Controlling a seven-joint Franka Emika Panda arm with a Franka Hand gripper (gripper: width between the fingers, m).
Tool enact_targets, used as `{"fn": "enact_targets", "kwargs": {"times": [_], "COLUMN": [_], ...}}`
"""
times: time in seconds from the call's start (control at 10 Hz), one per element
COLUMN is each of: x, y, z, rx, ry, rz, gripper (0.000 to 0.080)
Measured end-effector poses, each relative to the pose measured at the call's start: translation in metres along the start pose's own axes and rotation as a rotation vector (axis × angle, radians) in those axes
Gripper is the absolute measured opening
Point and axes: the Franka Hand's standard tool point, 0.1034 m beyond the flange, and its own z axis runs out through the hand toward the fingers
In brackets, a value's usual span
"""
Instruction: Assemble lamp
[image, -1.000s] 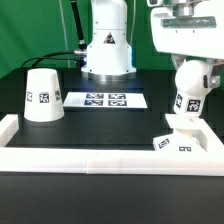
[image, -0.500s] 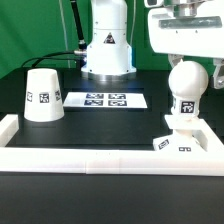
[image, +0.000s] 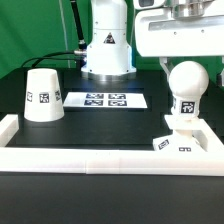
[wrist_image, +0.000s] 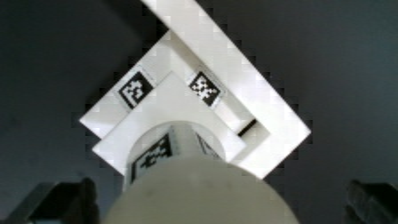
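The white round bulb (image: 187, 82) stands upright on its short stem in the small square base (image: 180, 140), at the exterior view's right. The white cone shade (image: 41, 95) stands alone at the left. My gripper (image: 189, 56) hangs just above the top of the bulb and is open; its jaws are apart and touch nothing. In the wrist view the bulb (wrist_image: 196, 190) fills the middle over the tagged base (wrist_image: 205, 85). The gripper (wrist_image: 222, 205) shows there with one dark finger (wrist_image: 71, 200) at each side, clear of the bulb.
The marker board (image: 105, 100) lies flat in the middle of the black table. A white raised border rail (image: 100, 160) runs along the front and sides, close to the base. The robot's white pedestal (image: 107, 45) stands at the back.
The gripper has let go of the bulb and opened wider, staying in place. The bulb stays upright on the base.
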Motion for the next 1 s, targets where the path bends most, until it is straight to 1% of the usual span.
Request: {"fn": "enact_targets", "kwargs": {"times": [0.2,0.3,0.6,0.8,1.0], "x": [0.001,0.003,0.004,0.006,0.013], "y": [0.001,0.005,0.006,0.006,0.007], "z": [0.001,0.003,0.003,0.002,0.0], "rx": [-0.003,-0.018,-0.057,-0.074,-0.078], "ry": [0.001,0.008,0.028,0.03,0.03], "rz": [-0.138,-0.246,-0.548,-0.718,-0.895], "gripper": [0.0699,0.0699,0.0699,0.0699,0.0699]}}
